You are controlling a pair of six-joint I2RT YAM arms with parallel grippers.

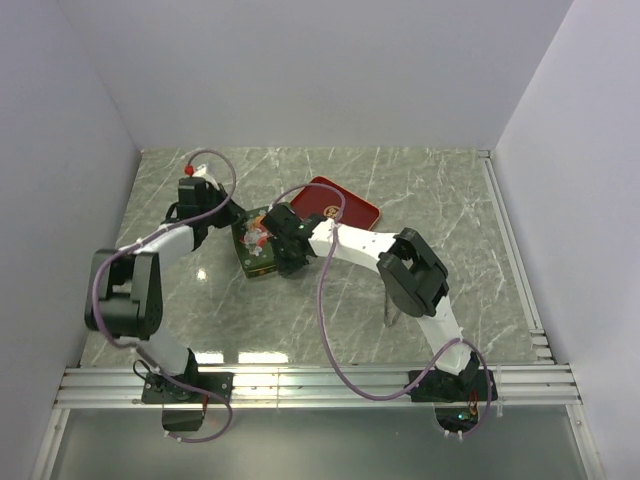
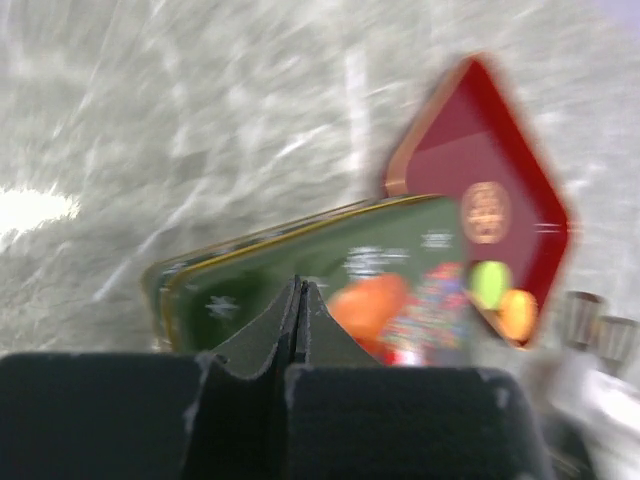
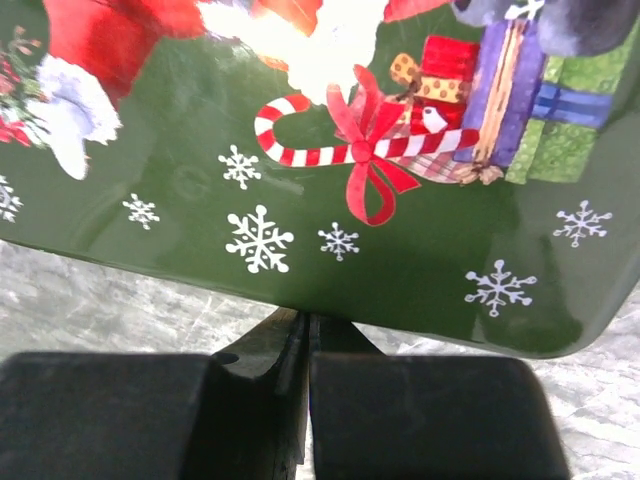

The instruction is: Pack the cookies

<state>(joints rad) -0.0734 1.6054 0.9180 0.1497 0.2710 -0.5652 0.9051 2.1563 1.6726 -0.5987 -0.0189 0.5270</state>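
Left jaws: mine, pressed together on nothing, tips at the green tin's [image 1: 258, 248] 11 o'clock corner.
Right jaws: pressed together, empty, tips at the tin's 3 o'clock rim.
Tin: mid surface [image 1: 450, 210], printed lid up.
Red tray [image 1: 335, 203]: at the tin's 1 o'clock.
Cookies [image 2: 490, 284]: blurred green and orange rounds by the tray's edge.

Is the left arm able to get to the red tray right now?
Probably not easily. The green Christmas tin lies between the left claw and the red tray, and the right claw crowds that side too. It would have to go over them.
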